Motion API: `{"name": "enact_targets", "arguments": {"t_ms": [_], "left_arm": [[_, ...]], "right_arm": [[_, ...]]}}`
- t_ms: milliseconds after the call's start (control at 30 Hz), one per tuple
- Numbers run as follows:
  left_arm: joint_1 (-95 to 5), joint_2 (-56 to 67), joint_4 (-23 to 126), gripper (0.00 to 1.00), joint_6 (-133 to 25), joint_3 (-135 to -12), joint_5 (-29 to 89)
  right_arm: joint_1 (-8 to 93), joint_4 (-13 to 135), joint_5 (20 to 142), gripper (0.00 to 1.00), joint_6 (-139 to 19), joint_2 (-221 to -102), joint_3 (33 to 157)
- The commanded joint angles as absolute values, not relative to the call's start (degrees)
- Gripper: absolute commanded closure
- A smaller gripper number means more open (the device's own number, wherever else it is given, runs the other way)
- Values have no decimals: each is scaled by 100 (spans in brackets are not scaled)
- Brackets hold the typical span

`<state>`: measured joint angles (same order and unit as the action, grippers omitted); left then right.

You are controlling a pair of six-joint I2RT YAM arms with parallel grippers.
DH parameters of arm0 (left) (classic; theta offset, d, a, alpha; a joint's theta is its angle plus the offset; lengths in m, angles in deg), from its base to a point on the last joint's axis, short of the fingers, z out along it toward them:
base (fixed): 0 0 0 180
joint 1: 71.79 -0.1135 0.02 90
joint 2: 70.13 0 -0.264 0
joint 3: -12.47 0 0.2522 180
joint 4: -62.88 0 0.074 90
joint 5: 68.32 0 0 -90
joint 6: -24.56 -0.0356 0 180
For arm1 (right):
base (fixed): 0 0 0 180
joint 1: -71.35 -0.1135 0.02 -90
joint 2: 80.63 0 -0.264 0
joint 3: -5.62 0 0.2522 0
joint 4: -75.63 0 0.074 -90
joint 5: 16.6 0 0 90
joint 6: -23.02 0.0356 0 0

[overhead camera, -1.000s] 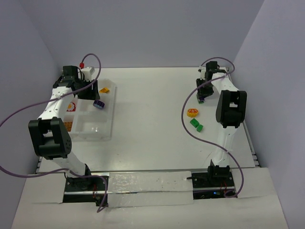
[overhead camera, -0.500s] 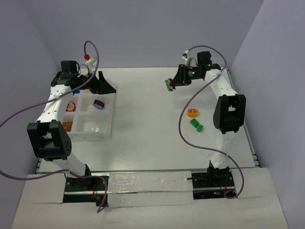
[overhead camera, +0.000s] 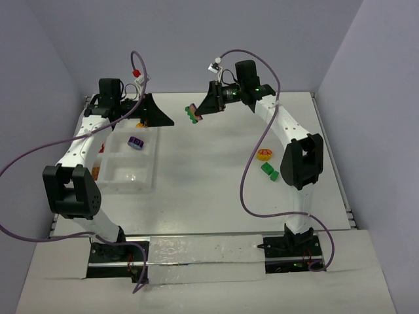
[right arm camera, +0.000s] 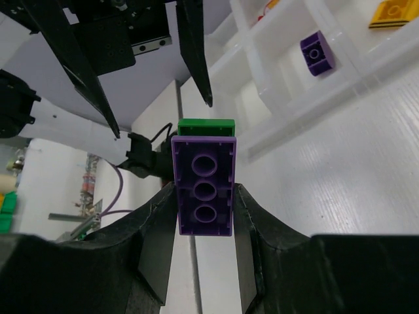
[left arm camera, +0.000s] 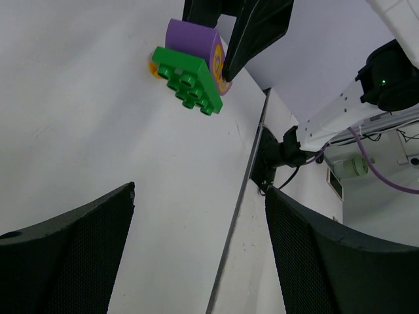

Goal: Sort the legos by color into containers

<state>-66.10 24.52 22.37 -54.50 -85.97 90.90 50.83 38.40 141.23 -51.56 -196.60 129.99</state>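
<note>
The purple-and-green lego stack (left arm camera: 188, 65) hangs in the air near 12 o'clock of the table (overhead camera: 216, 183), clamped in the right gripper (overhead camera: 199, 110). At its 9 o'clock the left gripper (left arm camera: 200, 191) gapes wide and empty. If the stack goes joined into the tray (overhead camera: 149, 173), I think one colour lands missorted.

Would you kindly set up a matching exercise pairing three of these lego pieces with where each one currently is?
1. purple brick stacked with a green plate
2. small purple square brick
3. green lego piece

A. lying on the white table
B. in a compartment of the clear plastic tray
C. clamped in the right gripper

Pairs: 1-C, 2-B, 3-A.
</note>
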Motion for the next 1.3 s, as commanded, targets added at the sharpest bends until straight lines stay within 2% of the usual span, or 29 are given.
{"name": "enact_targets", "arguments": {"t_ms": [0,467,600,767,900,1000,1100,1233,1267], "left_arm": [[-6495,2411,3245,14,-4874,-8684,9505],[-6100,2776,3381,14,-4900,-9107,8978],[-6065,2772,3523,17,-4792,-9142,9072],[-6045,2778,4040,25,-4367,-8994,9187],[-6039,2784,4469,37,-3944,-8918,9411],[-6037,2787,4713,51,-3718,-8885,9532],[-6037,2778,4859,76,-3573,-8811,9709],[-6045,2708,4746,100,-3626,-8689,9771],[-6045,2657,4644,100,-3786,-8647,9805]], "right_arm": [[4957,4322,14519,100,-4888,-19453,13301],[4780,4886,14855,100,-4379,-19498,13348],[4762,4930,14890,100,-4360,-19463,13245],[4732,4925,14937,100,-4343,-19480,13254],[4721,4939,14919,100,-4336,-19504,13259],[4730,4933,14892,100,-4333,-19522,13259],[4727,4939,14881,100,-4334,-19533,13285],[4762,4965,14863,100,-4289,-19551,13294],[4779,4982,14872,100,-4247,-19551,13285]]}}
